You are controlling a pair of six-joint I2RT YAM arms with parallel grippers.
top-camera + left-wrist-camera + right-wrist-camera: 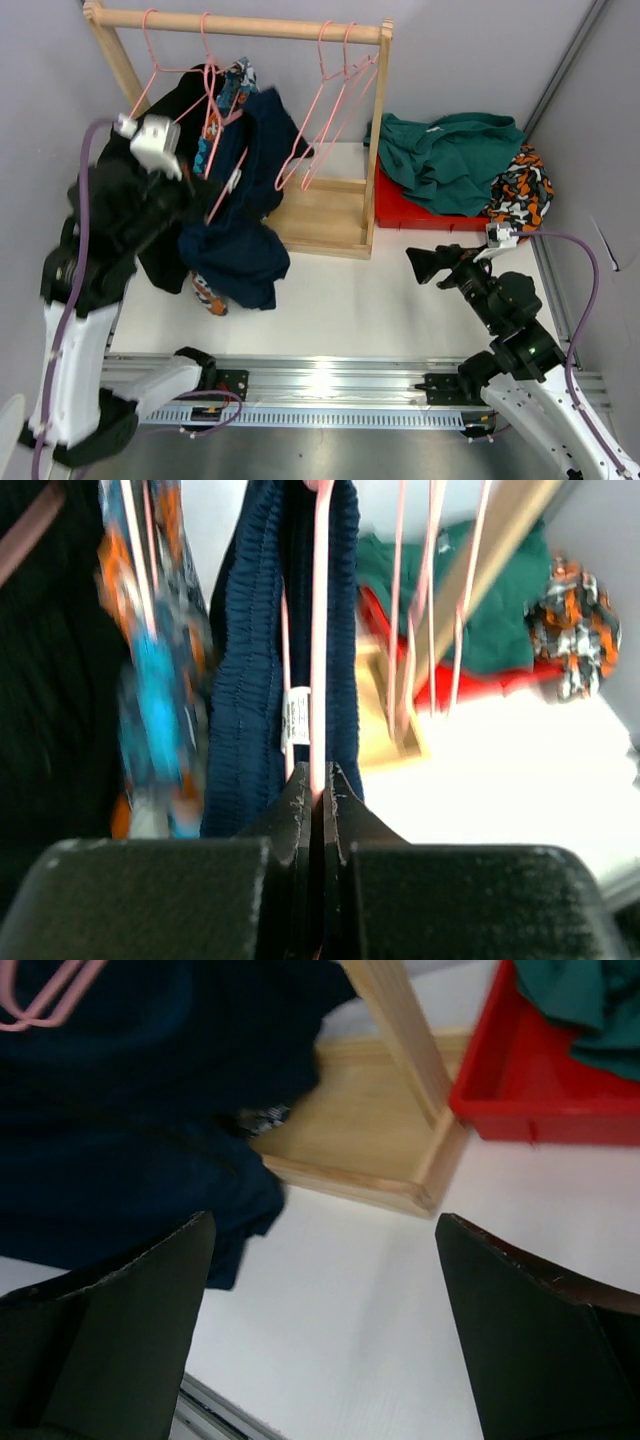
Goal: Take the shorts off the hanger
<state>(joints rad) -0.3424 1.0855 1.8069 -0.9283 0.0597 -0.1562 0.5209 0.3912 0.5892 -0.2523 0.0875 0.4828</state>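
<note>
Two of five are done: teal green fabric shorts (450, 158) and black-orange-white patterned shorts (521, 190) lie at the red plastic bin (400, 212), while the navy pair (262, 150), black pair (175, 100) and blue-patterned pair (237, 82) are left hanging, with the left hand (322, 785) clamped shut on a pink wire hanger (319, 660) and the right hand (322, 1230) wide open, empty.

Left wrist view: the blue-orange patterned shorts (150, 690) are smeared by blur, and the black shorts (45, 730) run off the left edge. The pink hanger (319, 630) slips between the pressed-together left fingers (285, 840) — its lower end hidden there. Right wrist view: the frame's edges cut the navy shorts (120, 1110) and red bin (520, 1090).
</note>
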